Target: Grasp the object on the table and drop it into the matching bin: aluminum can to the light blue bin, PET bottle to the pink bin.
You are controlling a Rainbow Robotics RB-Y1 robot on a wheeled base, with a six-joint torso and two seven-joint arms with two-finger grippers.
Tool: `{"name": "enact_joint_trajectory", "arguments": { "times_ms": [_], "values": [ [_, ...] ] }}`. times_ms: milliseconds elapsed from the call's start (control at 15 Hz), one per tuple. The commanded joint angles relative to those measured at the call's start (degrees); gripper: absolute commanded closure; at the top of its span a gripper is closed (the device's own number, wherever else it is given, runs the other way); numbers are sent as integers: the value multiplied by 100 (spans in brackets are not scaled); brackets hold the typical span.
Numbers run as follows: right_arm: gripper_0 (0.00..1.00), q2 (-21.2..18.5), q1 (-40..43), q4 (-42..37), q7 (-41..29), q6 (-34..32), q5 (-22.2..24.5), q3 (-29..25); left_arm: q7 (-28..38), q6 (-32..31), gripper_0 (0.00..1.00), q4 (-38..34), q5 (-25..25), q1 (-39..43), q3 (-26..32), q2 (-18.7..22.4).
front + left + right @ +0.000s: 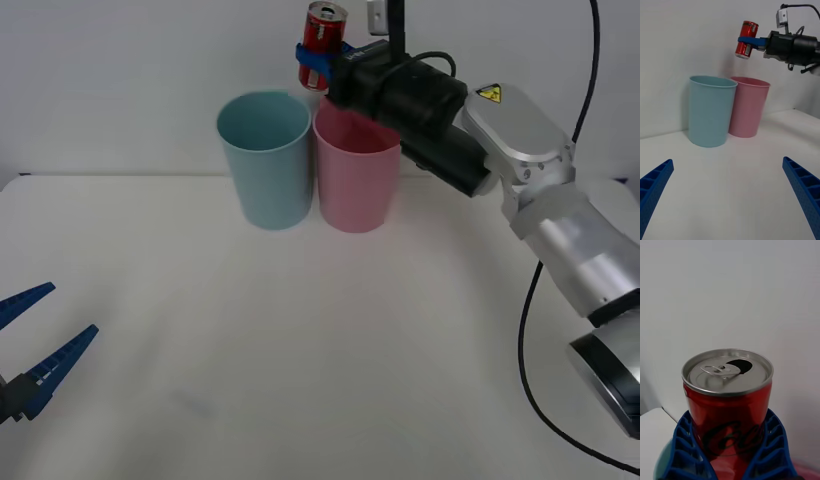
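Note:
The red aluminum can (324, 30) with its silver top (727, 371) is held up in the air by my right gripper (318, 58), whose blue fingers (683, 450) are shut on its sides. In the front view it hangs above the gap between the light blue bin (265, 158) and the pink bin (356, 166), over the pink bin's left rim. From the left wrist the can (746, 39) is above both bins (711, 110) (748, 106). My left gripper (35, 345) rests open well above the white table (300, 350) at the front left.
The two bins stand side by side, touching, at the back of the table against a white wall. The right arm (500, 150) reaches in from the right above the pink bin, with a black cable (525, 330) hanging beside it.

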Motion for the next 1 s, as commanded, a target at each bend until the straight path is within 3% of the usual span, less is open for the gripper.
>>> {"name": "enact_joint_trajectory", "arguments": {
  "times_ms": [67, 533, 1000],
  "values": [
    [100, 347, -480, 697, 45, 85, 8, 155, 0, 0, 0, 0, 0, 0, 0, 0],
    [100, 1156, -1421, 2041, 168, 823, 8, 304, 0, 0, 0, 0, 0, 0, 0, 0],
    [100, 1270, -1509, 2103, 229, 972, -97, 454, 0, 0, 0, 0, 0, 0, 0, 0]
  ]
}}
